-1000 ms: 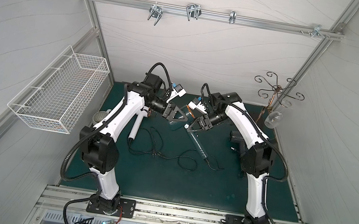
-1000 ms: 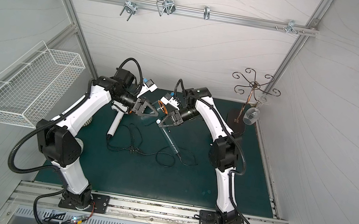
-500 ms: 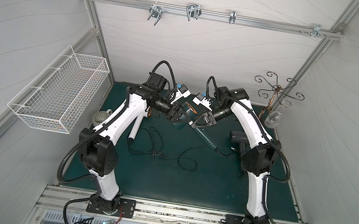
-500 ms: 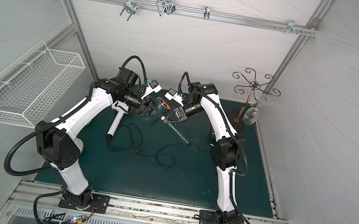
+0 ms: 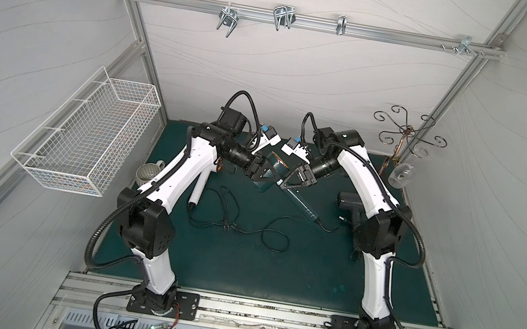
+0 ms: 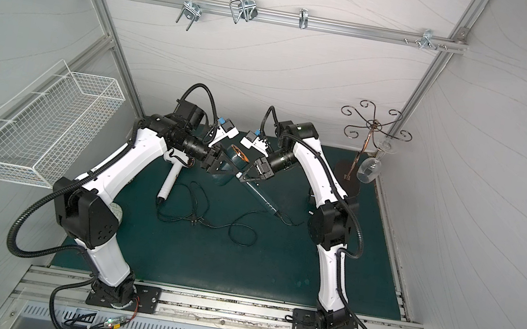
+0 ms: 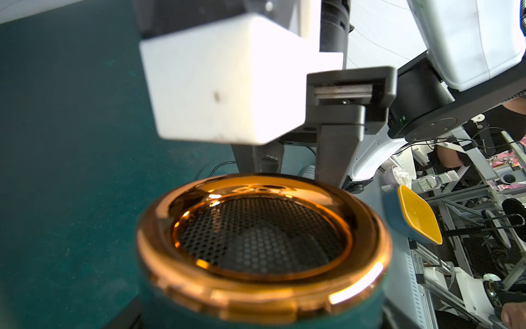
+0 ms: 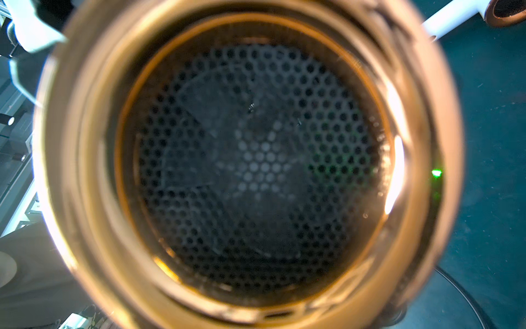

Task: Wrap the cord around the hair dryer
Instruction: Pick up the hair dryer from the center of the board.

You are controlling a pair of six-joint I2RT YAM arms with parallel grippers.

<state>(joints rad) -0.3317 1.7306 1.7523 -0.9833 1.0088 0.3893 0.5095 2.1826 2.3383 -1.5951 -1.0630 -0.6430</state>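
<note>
So far no turn of the cord (image 5: pixel 286 217) is laid: it runs from the foot of the handle out over the green mat (image 5: pixel 237 269) in slack loops, well apart from the barrel. The hair dryer (image 5: pixel 274 169), the dark teal one with the copper rim, is at the back centre between the two arms, its barrel raised and tilted and its handle slanting down toward the mat. Whether the foot touches the mat I cannot tell. The right gripper (image 5: pixel 284 185) is clenched on it where handle meets barrel. The left gripper (image 5: pixel 267 177) straddles the barrel, but I cannot tell whether its jaws press the shell or stand just clear. Only the pickup seems done. All the winding is left, and I judge that one claw must first come free to fetch the cord.
</note>
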